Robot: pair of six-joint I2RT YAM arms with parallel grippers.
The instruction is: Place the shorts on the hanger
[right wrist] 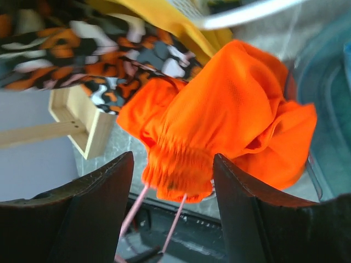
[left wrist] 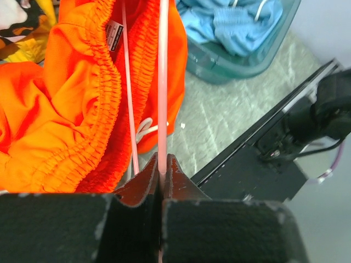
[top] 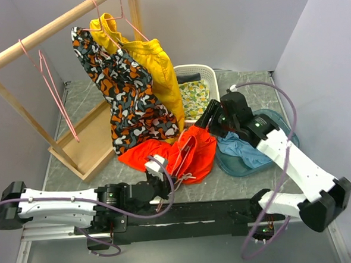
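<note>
**Left pincer** (left wrist: 162,164): jaws together, clamped on one wire of the pink hanger (left wrist: 162,82). A second hanger wire is seen just left of the jaws.

**Directly ahead of it:** the orange-red shorts (left wrist: 66,109) are bunched round both wires. The gathered waistband and a white label are turned up, and the white drawstring lies close to the jaws. In the overhead view the rest of the fabric is seen resting on the bench (top: 251,97).

**Right pincer** (right wrist: 173,159): jaws apart, nothing gripped. The waistband end of the shorts is just ahead of its tips, with both hanger wires emerging below the fabric.

**Beyond the shorts:** camouflage shorts (top: 125,93) and yellow shorts (top: 156,67) are hung from the wooden rail (top: 44,35). A spare hanger (top: 50,85) is hung further along.

**Step judged:** threading. The shorts are gathered on the hanger but not spread along it.

**Next move judged:** a fresh hold on the waistband is needed from the right pincer. The cloth is then to be drawn along the wire while the left clamp is released and retaken.
</note>
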